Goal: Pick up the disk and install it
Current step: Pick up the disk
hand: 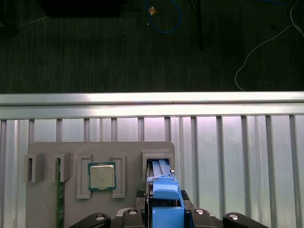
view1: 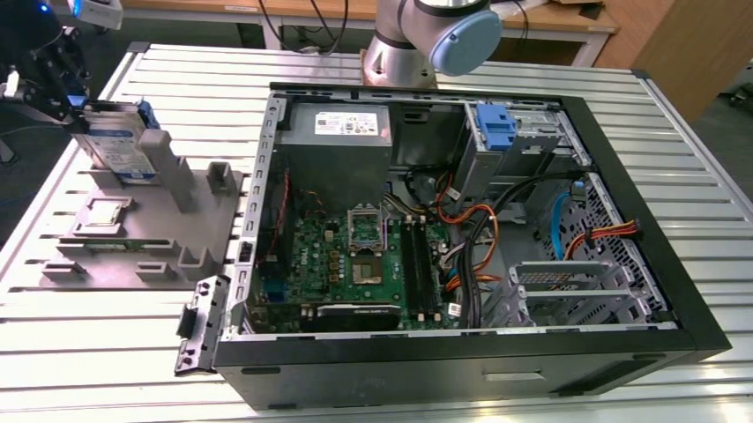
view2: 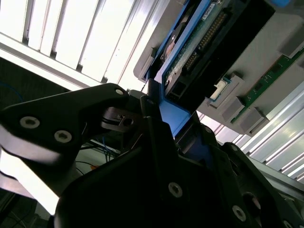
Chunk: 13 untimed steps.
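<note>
Jaws clamp the upright disk (view1: 118, 150) (blue-and-white label, unreadable).

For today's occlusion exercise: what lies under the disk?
The grey fixture lies under it. The disk stands upright between the fixture's posts, with the gripper shut on its top end. The disk's lower edge and the slot floor are hidden.
</note>
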Tool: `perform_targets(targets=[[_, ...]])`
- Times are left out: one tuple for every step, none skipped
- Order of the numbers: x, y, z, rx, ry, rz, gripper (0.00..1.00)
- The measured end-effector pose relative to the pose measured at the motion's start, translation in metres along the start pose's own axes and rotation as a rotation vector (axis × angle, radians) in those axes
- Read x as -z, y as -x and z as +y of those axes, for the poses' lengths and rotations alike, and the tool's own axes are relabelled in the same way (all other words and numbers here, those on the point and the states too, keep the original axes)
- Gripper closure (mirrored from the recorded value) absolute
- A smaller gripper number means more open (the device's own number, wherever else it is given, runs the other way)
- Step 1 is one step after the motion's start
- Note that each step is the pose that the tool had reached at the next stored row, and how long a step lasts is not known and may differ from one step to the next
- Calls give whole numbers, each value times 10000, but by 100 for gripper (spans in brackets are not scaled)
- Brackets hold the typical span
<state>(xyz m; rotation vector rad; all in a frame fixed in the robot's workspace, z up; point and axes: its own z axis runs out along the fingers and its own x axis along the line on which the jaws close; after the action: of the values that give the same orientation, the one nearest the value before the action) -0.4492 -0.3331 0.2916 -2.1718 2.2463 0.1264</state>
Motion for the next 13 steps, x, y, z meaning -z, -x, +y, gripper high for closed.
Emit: perform_targets(targets=[[0, 0, 0, 0, 0, 0, 64], [0, 0, 0, 0, 0, 0, 64], [0, 0, 0, 0, -2, -1, 64], [1, 0, 0, 0, -4, -2, 64], [3, 0, 0, 0, -4, -2, 64], [5, 0, 0, 0, -5, -2, 64], [10, 1, 0, 0, -2, -1, 64], [15, 1, 1, 0, -2, -1, 64], [21, 2, 1, -1, -1, -1, 64], [27, 2, 1, -1, -2, -1, 64], [34, 3, 2, -1, -2, -2, 64], [43, 3, 2, -1, 0, 0, 64], [50, 3, 2, 0, -2, -1, 64]])
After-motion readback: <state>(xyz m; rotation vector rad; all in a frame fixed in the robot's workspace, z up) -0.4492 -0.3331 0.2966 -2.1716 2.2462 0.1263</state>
